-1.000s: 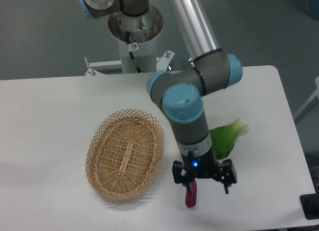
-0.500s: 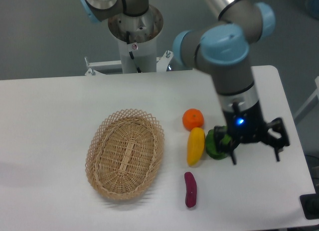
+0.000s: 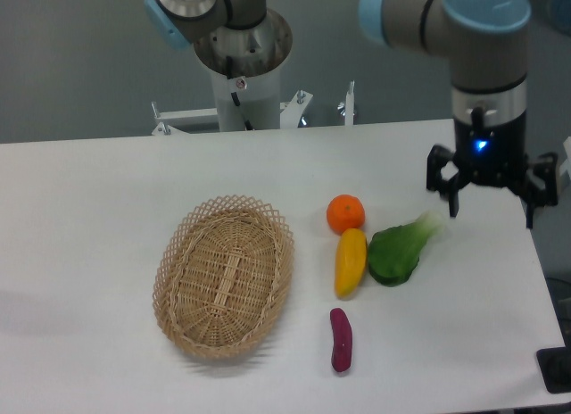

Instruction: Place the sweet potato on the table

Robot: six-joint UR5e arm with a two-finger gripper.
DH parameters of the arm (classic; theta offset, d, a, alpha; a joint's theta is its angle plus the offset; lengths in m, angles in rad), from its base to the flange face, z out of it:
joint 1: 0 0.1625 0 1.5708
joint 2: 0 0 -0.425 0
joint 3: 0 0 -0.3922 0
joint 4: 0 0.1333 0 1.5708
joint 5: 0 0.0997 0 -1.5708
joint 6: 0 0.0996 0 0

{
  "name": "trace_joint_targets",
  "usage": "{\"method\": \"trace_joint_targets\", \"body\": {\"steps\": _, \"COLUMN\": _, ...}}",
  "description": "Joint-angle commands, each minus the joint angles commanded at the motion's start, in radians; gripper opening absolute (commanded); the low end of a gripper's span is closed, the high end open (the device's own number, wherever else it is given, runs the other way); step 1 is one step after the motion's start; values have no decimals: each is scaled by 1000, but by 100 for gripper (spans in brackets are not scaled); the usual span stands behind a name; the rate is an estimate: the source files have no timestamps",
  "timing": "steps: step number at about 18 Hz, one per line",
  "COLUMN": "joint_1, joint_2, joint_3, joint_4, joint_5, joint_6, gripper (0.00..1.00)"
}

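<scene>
The sweet potato, a slim dark magenta tuber, lies flat on the white table near the front edge, right of the basket. My gripper hangs open and empty above the table's right side, far up and right of the sweet potato, with both fingers spread wide.
An oval wicker basket stands empty at centre left. A round orange, a yellow elongated fruit and a green leafy vegetable lie between the basket and my gripper. The arm's base stands at the back.
My gripper has moved away from the sweet potato, which stays lying on the table. The arm has swung up and to the right, uncovering the orange and the yellow fruit.
</scene>
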Motion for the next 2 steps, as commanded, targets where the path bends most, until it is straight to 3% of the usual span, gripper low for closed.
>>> {"method": "trace_joint_targets", "body": {"steps": 2, "joint_1": 2, "joint_2": 3, "joint_3": 0, "joint_4": -8, "joint_5": 0, "joint_6": 42, "gripper": 100}}
